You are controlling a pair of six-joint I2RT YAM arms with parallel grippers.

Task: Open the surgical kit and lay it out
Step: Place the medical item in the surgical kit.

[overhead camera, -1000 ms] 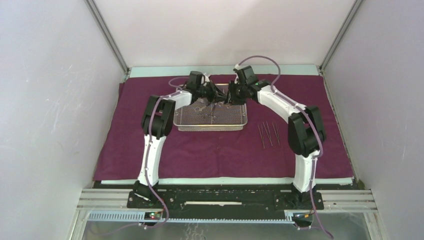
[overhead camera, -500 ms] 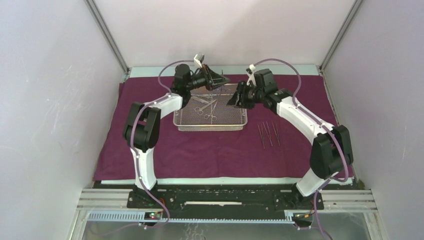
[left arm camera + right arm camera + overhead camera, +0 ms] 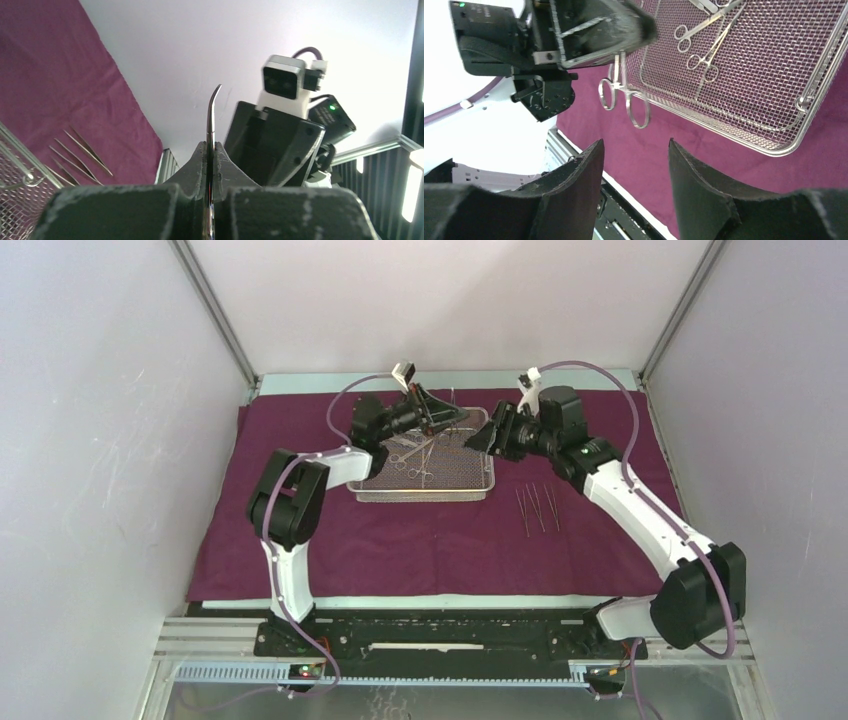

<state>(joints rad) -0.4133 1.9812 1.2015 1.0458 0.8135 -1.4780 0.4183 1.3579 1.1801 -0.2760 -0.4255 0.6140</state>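
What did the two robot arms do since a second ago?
The left gripper rose from the tray, shut on a ring-handled steel tool. The right gripper backed off rightward, open and empty. The tray, the tweezers and the cloth stayed put.

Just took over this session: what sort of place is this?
Probably a robot test booth, not an operating room: plain white panel walls, aluminium framing, and a maroon cloth with a mesh tray of instruments.

We could not tell the thin tools (image 3: 537,508) on the cloth (image 3: 300,530) apart from above, and the left gripper (image 3: 210,150) covered the middle of its curved-tipped instrument (image 3: 210,125).
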